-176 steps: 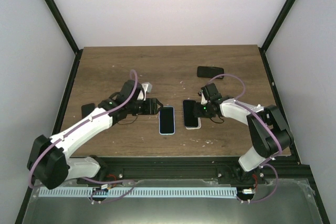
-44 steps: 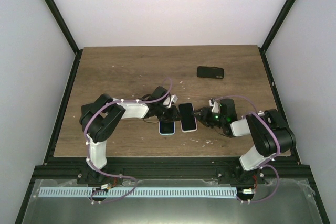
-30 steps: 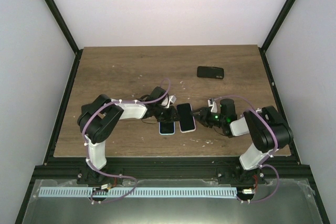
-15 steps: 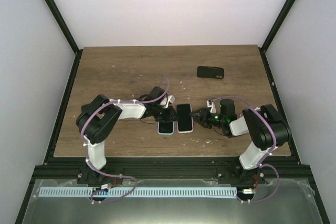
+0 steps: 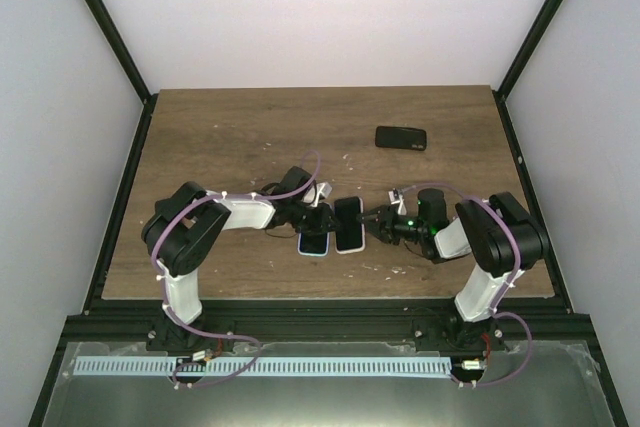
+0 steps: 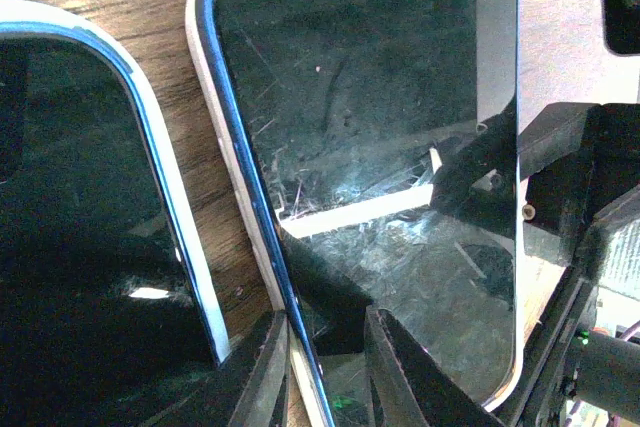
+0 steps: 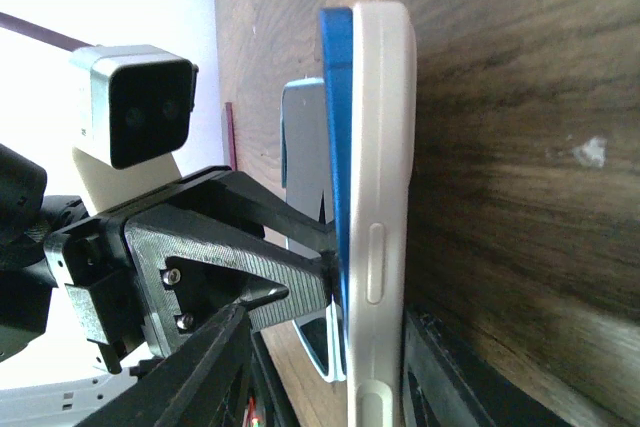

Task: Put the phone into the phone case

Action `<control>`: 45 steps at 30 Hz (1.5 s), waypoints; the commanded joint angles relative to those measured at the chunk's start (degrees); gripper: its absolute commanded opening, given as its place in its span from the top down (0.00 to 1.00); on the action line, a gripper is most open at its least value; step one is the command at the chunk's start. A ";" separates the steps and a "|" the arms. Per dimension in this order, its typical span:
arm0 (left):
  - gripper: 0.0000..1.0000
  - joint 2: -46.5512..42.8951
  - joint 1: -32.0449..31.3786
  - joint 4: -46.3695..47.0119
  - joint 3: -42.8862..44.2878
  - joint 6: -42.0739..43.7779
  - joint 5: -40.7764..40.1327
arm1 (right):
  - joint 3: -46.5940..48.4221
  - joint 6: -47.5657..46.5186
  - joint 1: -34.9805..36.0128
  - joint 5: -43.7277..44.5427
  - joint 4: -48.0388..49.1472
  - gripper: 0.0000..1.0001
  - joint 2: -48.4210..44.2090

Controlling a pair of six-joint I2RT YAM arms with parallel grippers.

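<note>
The phone [image 5: 348,224], dark glass with a blue edge [image 6: 380,127], lies in a white phone case [image 7: 385,147] at the table's middle. Its blue edge [image 7: 335,97] stands proud of the case rim [image 6: 238,197]. My left gripper [image 5: 322,219] comes in from the left. Its jaws [image 6: 325,322] are narrow, one finger outside the case rim and the other finger [image 7: 270,277] pressing on the glass. My right gripper [image 5: 372,219] straddles the right side of the phone and case [image 7: 328,327], the lower finger against the case and the upper one clear of the phone.
A second phone [image 5: 313,243] with a pale blue-white rim [image 6: 70,197] lies flat just left of the case, almost touching it. A dark phone-sized slab [image 5: 401,137] lies at the back right of the wooden table [image 5: 250,137].
The phone in its case has slid a little left, toward the second phone, and my right gripper moved left with it. The left jaws have closed a good deal.
</note>
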 commanded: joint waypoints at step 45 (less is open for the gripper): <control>0.06 -38.37 6.08 -11.00 -1.22 -4.55 4.42 | 1.87 0.37 1.63 -9.63 -11.72 0.94 -36.94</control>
